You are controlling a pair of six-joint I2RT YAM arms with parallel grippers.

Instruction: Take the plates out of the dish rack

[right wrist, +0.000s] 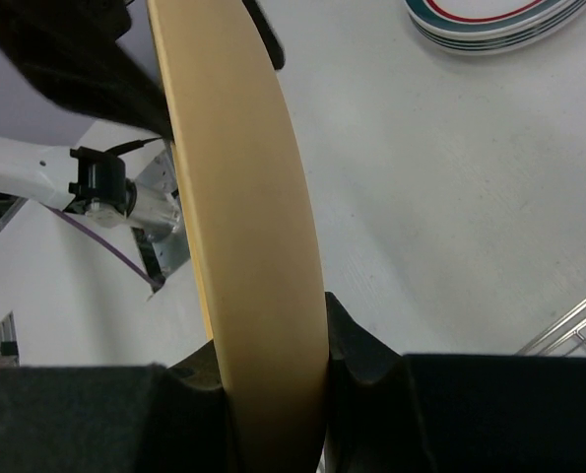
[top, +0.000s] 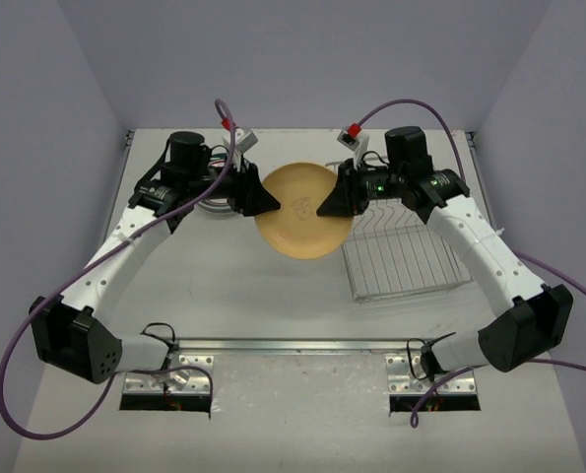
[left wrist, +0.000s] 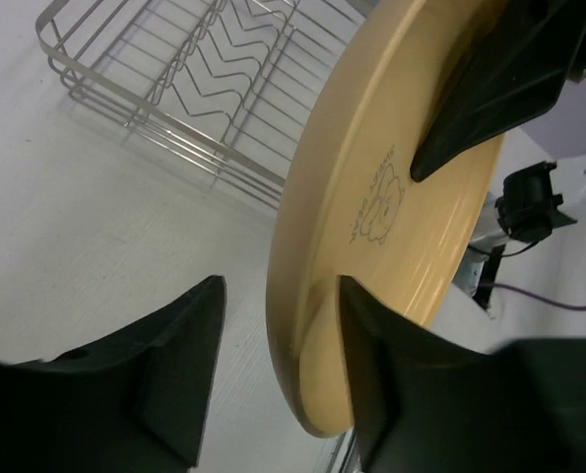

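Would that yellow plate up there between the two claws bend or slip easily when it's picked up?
The yellow plate is probably stiff: gripped by its rim in the right claw, it shows no sag. Its surface looks smooth and glossy, so it may slip if the pinch loosens. Being round, it would likely roll or topple if set on edge.
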